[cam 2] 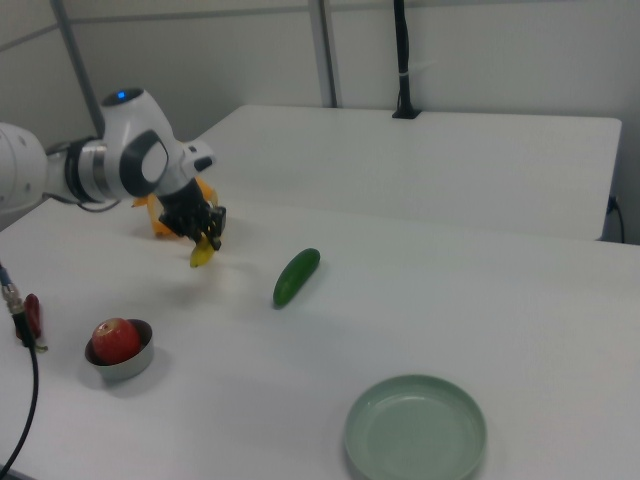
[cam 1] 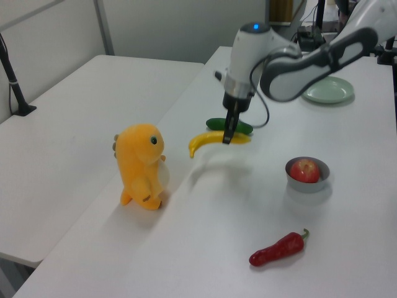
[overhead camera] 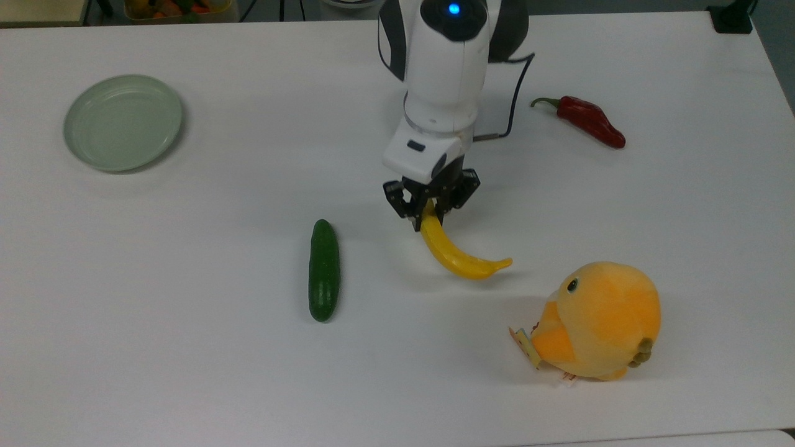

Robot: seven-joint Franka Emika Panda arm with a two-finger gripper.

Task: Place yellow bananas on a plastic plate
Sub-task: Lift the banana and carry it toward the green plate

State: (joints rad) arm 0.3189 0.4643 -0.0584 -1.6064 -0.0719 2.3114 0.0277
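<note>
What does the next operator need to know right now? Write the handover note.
Gripper: shut on one end of the curved bright-yellow banana, which is lifted clear of the white table; its shadow shows below it in the left view.
Round pale-green plastic plate: bare, far off at the top view's upper left.
Dark green cucumber lies between banana and plate.
Done: grasp, lift.
Left: carry the banana over to the plate, lower, release.

Top view looks down; left and right views face the table (overhead camera: 186, 372) from seemingly opposite ends.
</note>
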